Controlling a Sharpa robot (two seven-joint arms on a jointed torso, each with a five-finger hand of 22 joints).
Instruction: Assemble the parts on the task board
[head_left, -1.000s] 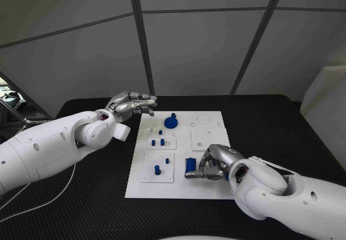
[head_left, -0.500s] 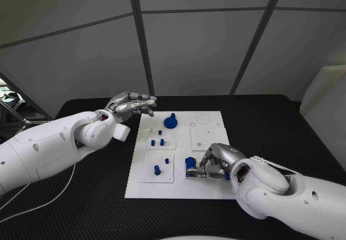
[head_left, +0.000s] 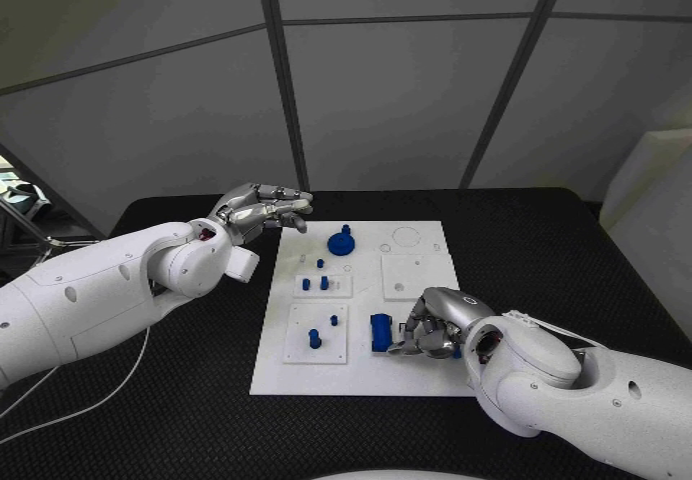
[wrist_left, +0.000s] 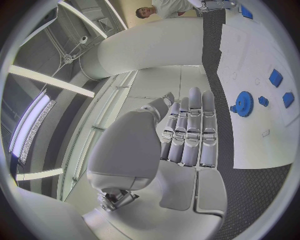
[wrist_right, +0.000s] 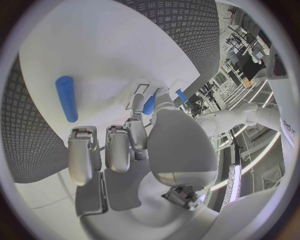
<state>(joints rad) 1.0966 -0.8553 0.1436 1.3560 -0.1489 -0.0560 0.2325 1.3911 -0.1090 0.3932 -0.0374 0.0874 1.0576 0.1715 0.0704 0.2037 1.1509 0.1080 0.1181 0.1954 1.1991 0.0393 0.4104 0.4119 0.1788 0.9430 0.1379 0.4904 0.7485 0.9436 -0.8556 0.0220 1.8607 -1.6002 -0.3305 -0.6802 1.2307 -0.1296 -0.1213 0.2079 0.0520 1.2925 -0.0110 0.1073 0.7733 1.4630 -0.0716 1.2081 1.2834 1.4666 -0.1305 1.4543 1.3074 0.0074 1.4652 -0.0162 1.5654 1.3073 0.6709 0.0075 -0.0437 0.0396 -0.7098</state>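
The right robot hand (head_left: 428, 330) is down on the near part of the white board (head_left: 418, 240), its fingers curled in beside a small blue block (head_left: 381, 332) that stands at their tips. From the right wrist a blue piece (wrist_right: 149, 105) lies on the board beyond the fingers, so this robot hand is holding nothing. A loose blue rod (wrist_right: 66, 98) lies flat on the board just beyond the fingertips, apart from them.

The left robot hand (head_left: 263, 212) hovers above the black counter (head_left: 173, 330) just off the board's far left corner, touching nothing. Its fingers (wrist_left: 187, 130) lie straight and side by side with the thumb folded near them, a narrow pose with nothing inside.

A blue gear (head_left: 342, 243) stands on the board just beside the left robot hand, nearer the board's middle; the left wrist camera shows the same gear (wrist_left: 242, 104) past the fingertips. Between the two robot hands lie small raised tiles with blue pegs: one pair (head_left: 315, 284) closer to the left robot hand, another peg (head_left: 315, 341) on a tile just beside the right robot hand's fingers.
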